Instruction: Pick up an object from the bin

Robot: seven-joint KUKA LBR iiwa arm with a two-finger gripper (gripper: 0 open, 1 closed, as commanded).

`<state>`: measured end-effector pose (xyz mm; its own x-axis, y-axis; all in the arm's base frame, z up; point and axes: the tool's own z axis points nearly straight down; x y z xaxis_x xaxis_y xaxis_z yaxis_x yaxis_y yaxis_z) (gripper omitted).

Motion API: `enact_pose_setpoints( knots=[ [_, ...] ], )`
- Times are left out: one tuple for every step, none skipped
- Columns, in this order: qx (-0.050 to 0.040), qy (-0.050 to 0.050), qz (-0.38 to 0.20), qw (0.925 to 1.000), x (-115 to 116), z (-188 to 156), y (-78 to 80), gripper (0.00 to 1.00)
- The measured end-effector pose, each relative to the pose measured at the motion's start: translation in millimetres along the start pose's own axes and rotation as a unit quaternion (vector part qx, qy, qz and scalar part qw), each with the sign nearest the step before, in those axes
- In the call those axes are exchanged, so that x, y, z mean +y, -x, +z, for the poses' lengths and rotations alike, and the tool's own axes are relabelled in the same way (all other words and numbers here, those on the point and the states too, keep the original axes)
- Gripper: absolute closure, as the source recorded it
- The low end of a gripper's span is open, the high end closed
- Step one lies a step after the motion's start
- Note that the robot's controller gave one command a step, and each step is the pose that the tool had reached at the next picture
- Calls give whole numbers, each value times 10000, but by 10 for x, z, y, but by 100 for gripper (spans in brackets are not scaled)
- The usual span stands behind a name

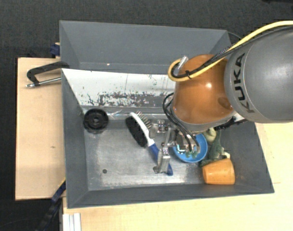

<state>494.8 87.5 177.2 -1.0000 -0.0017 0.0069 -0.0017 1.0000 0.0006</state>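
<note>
We count five loose things in the grey bin [113, 165], and we take them from the left. First comes one black round piece [95, 120], like a small wheel or cap, lying alone on the floor near the left wall and close under the back wall. To its right lies one brush [136, 129] with a white head, black bristles and a blue handle. It lies slantwise, head toward the back and handle running down toward the front wall. The gripper [162, 165] is down at the lower end of that handle, about the middle of the bin and near the front. Its metal tip lies across the blue, but we cannot tell whether it is open or closed, nor whether it has hold of the brush. Just to the right of it sits one blue disc [199, 149], partly under the wrist. Beside that is one green thing [217, 149], too hidden for us to name. In front of these, near the front right corner, lies one orange cup [218, 172] on its side. Above them hangs the arm's orange cover [202, 93], and the grey arm [267, 76] reaches in from the right.
</note>
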Motion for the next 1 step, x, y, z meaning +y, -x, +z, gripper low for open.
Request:
enact_pose_setpoints(
  knots=[
    [-47,-6,795,9968,-435,935,590,0]
  ],
)
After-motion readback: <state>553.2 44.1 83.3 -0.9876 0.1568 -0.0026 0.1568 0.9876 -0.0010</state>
